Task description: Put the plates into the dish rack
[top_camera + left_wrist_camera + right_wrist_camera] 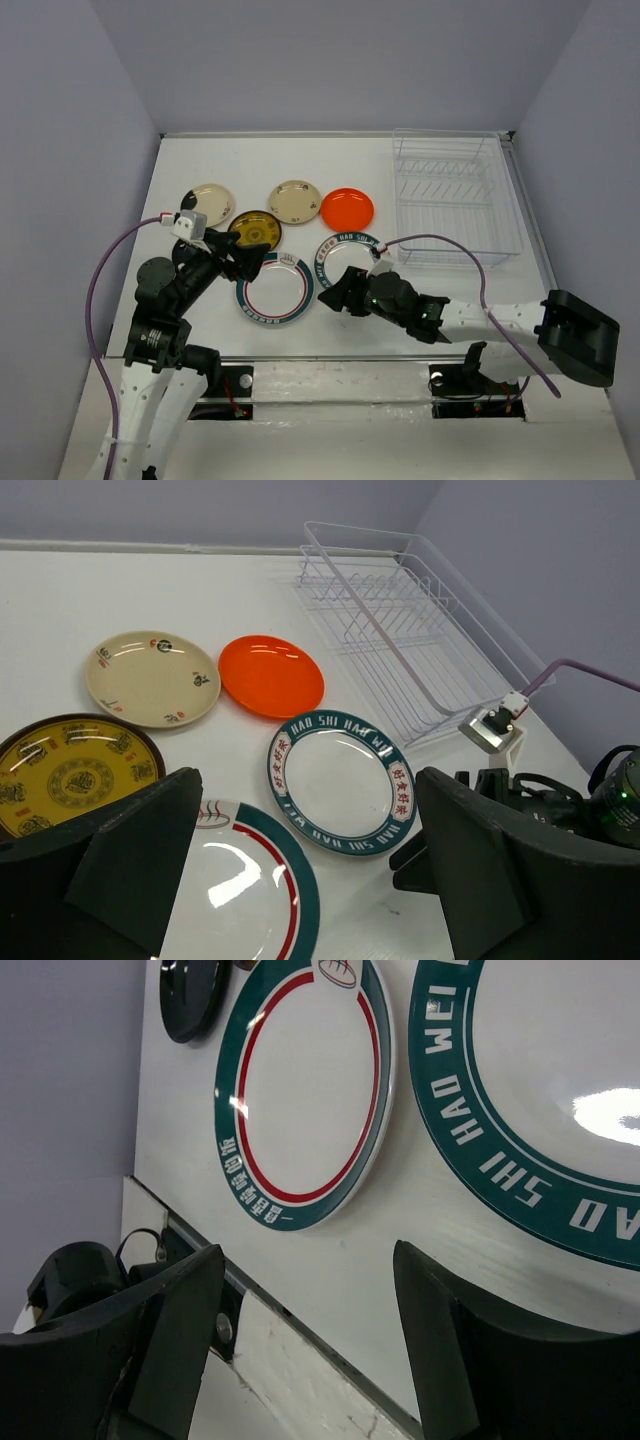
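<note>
Plates (295, 200), seven of them, lay flat on the white table (200, 160) left of the dish rack (455, 215), none slotted in; the orange-red one (347, 207) sat nearest the rack, the teal-lettered one (345, 247) just in front of it. The left gripper (308, 790) hung at the red-ringed plate (275, 288), jaws wide apart, empty. The right gripper (305, 1260), beside the lettered plate, stood parted too, holding nothing.
</note>
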